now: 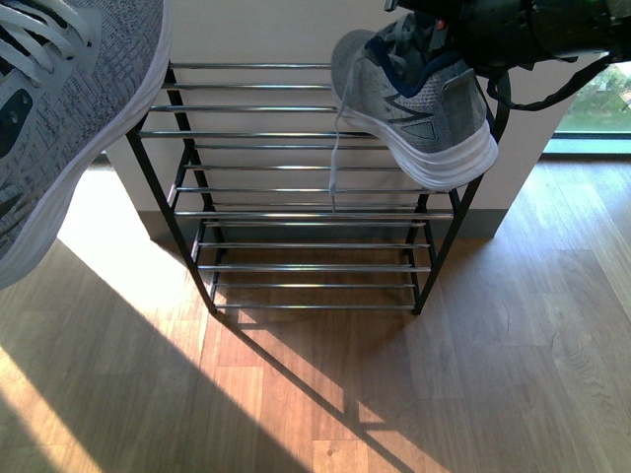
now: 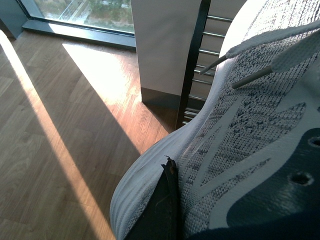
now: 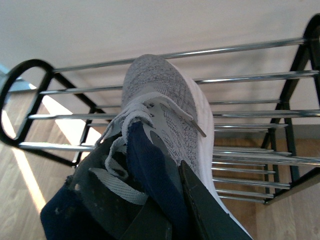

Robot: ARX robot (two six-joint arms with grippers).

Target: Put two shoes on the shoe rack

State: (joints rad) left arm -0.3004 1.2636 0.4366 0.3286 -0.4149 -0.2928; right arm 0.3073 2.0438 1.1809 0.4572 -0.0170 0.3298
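My right pincer (image 3: 165, 210) was pinched on the right sneaker (image 3: 160, 95) at its heel collar, one finger inside against the navy lining and one outside. It held the shoe tilted over the upper rods of the shoe rack (image 1: 256, 108). My left pincer (image 2: 170, 190) showed only one finger, pressed to the knit upper of the left sneaker (image 1: 59, 118). Since that shoe hung in the air to the rack's left, I judged the grip closed. Both shoes looked light. The knit upper seemed soft and likely to fold, so the padded collar was the firmer hold. The thick sole looked stiff enough to bridge two rods. A dangling lace (image 1: 335, 168) could snag.
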